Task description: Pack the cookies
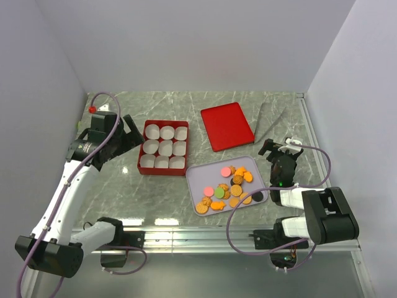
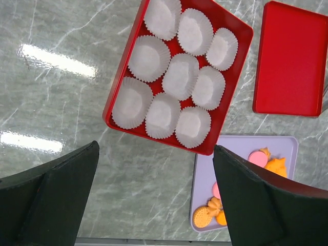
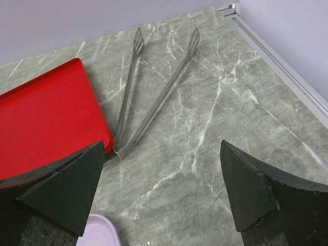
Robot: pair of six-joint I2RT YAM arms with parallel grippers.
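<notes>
The cookies (image 1: 228,187), mostly orange with a few pink, green and black ones, lie on a lilac tray (image 1: 200,172) near the table's front middle. A few of the cookies (image 2: 205,215) show in the left wrist view too. A red box (image 1: 141,153) with several white paper cups sits left of the tray. My left gripper (image 1: 129,138) hovers left of the box, open and empty. Right of the tray, my right gripper (image 1: 280,148) is open with nothing between its fingers. In the right wrist view bare marble lies between the fingers (image 3: 56,192).
A flat red lid (image 1: 227,126) lies behind the tray. Metal tongs (image 1: 268,121) rest to its right, seen closer as tongs (image 3: 154,92) in the right wrist view. White walls enclose the table at the back and sides, and a metal rail (image 1: 186,236) runs along the front.
</notes>
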